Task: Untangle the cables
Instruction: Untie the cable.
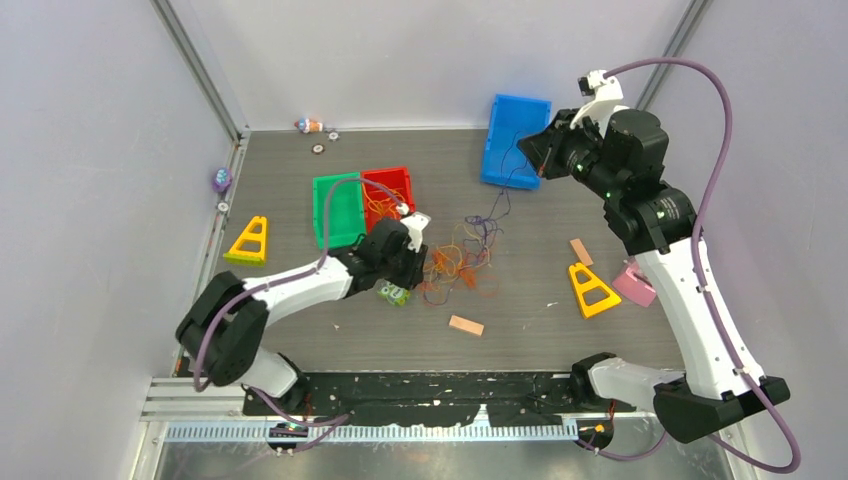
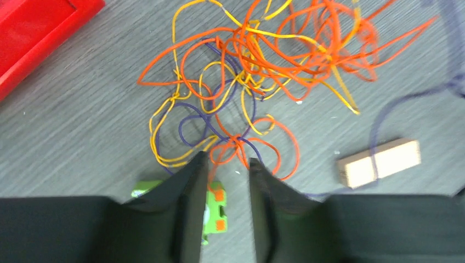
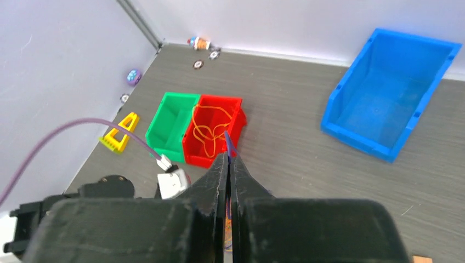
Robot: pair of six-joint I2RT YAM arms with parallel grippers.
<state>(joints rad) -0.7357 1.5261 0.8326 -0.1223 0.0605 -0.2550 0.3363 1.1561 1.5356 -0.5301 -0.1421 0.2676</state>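
The cables (image 1: 460, 262) lie as a tangle of orange, yellow and dark purple strands mid-table, and fill the top of the left wrist view (image 2: 257, 60). My left gripper (image 1: 415, 258) is low at the tangle's left edge. Its jaws (image 2: 227, 159) stand open, with an orange loop lying loose between the fingertips. My right gripper (image 1: 537, 160) is raised at the back right, shut (image 3: 228, 159) on one dark purple cable (image 1: 497, 205), which runs down to the tangle. Its end pokes out past the fingertips (image 3: 227, 143).
A small green block (image 2: 218, 205) lies under the left fingers. Red bin (image 1: 388, 173) holding orange strands and green bin (image 1: 335, 181) stand behind the left gripper, a blue bin (image 1: 520, 103) at the back. Wooden blocks (image 1: 466, 325), (image 1: 581, 251) and yellow triangles (image 1: 249, 241), (image 1: 592, 290) lie around.
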